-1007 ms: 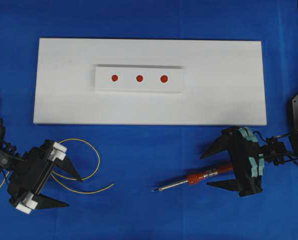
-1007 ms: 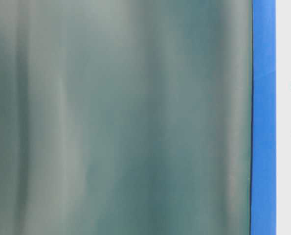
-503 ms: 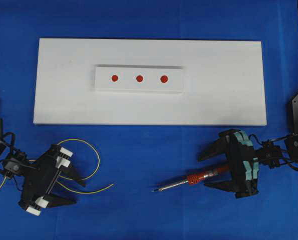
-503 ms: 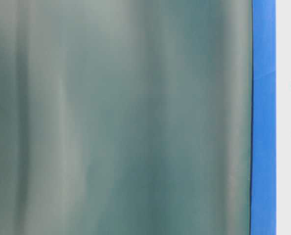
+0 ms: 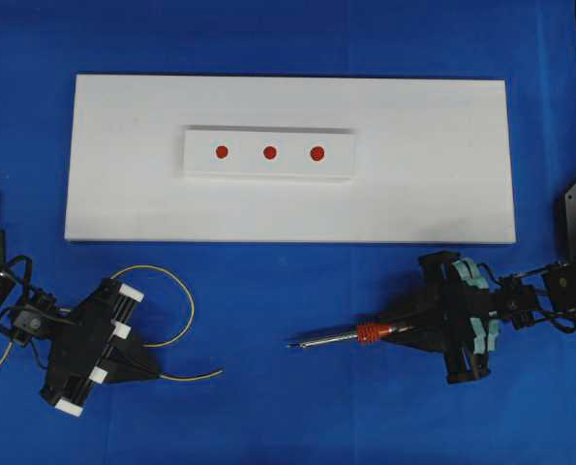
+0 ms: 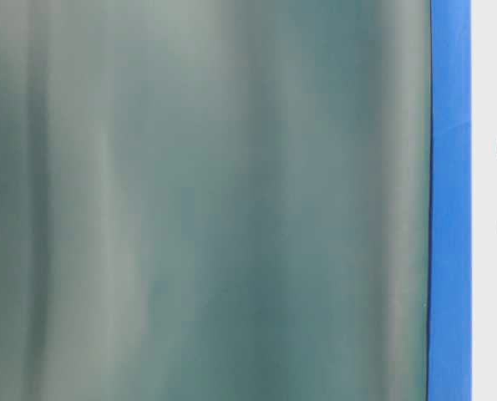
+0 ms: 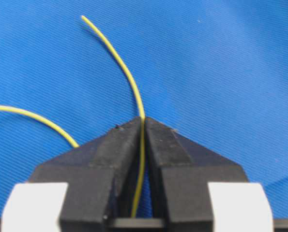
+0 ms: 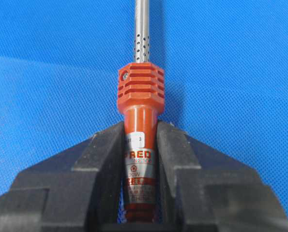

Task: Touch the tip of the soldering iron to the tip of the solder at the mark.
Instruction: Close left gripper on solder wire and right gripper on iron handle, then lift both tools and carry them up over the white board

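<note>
i see my left gripper pinching the solder low on the blue cloth, its free end curving off beyond the jaws. my right gripper is clamped on the soldering iron handle, shaft pointing left, below the white board with three red marks.

Blue woven cloth showing as the background. White board carrying a white strip with three red dots. Solder reading thin plain yellow. Soldering iron showing a silver perforated shaft, ribbed orange-red collar, red-and-silver labelled handle. Both grippers' fingers looking matte black; right arm wearing teal padding.
</note>
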Robot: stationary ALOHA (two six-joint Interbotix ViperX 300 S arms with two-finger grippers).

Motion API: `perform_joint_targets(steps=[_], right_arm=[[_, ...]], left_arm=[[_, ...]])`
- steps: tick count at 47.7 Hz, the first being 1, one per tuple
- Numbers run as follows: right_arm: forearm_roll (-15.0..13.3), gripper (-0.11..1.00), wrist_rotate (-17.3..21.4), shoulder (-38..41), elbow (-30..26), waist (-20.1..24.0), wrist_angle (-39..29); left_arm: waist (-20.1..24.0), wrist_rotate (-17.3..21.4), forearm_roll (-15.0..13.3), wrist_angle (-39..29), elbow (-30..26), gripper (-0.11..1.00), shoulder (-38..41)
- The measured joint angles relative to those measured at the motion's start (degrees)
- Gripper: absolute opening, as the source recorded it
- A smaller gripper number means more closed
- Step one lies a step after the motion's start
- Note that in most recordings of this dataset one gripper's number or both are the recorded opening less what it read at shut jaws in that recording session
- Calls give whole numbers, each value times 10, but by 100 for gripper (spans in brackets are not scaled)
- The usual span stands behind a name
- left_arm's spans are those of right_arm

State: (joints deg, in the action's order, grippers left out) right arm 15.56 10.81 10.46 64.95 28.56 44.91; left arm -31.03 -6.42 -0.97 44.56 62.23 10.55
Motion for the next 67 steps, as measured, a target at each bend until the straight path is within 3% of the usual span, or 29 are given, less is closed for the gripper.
perform_joint_targets(steps=[8,14,30,38,45,53,67], right_arm=[[0,6,3,-21,-1,0,-12],[0,6,2,-69,-2,2,-50],[0,6,-2,-257,-40,-33,-327],[-4,6,-3,-311,-83,-49,-455],[-6,6,-3,-313,-98,-62,-497],[-19,6,-2,-313,-106,-99,-540],[-58,6,-2,-312,-124,-219,-626]], left_arm=[[4,-1,0,-30,-10,2,-24],[5,-1,0,-103,-27,2,-78],[8,-1,0,-389,-100,2,-230],[12,-3,0,-449,-120,2,-252],[25,-25,1,-461,-127,2,-251],[67,-42,4,-486,-137,2,-249],[193,-30,7,-563,-171,2,-227]])
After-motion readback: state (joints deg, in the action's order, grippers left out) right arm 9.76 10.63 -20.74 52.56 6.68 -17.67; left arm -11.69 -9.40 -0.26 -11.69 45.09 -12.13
